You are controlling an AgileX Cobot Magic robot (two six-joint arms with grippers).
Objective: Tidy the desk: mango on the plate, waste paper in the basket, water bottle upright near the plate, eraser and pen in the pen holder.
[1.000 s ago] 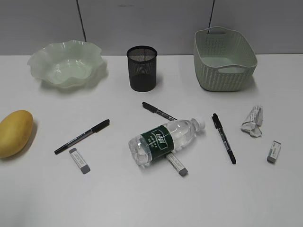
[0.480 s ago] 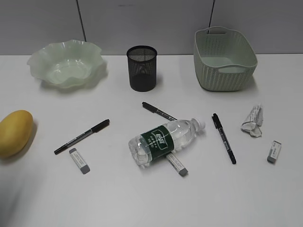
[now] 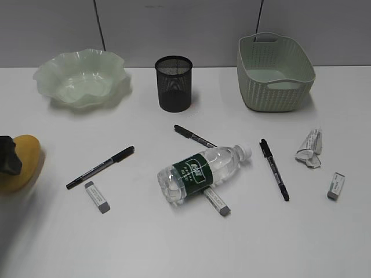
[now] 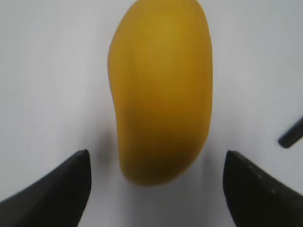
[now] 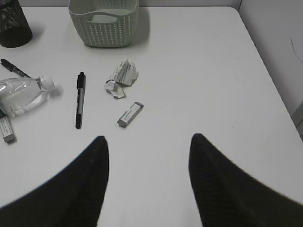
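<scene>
In the exterior view we see a white tabletop (image 3: 174,243). Along the back stand the wavy-rimmed green plate (image 3: 81,78), the black mesh pen holder (image 3: 174,83) and the green woven basket (image 3: 274,70). The water bottle (image 3: 200,172) lies on its side at the centre, resting over one pen (image 3: 194,136) and one grey eraser (image 3: 217,202). Another pen (image 3: 100,167) and eraser (image 3: 97,197) lie to its left, a third pen (image 3: 273,168) to its right. The waste paper (image 3: 309,149) and a third eraser (image 3: 335,186) sit far right. The mango (image 3: 24,165) lies at the left edge, partly hidden by the dark left gripper (image 3: 8,156).

In the left wrist view we see the mango (image 4: 161,90) between two widely spread fingers (image 4: 57,194), untouched.

In the right wrist view we see the right gripper (image 5: 147,182) above bare tabletop, fingers (image 5: 71,189) apart and holding nothing, with waste paper (image 5: 121,77), eraser (image 5: 130,114) and basket (image 5: 104,21) beyond.
</scene>
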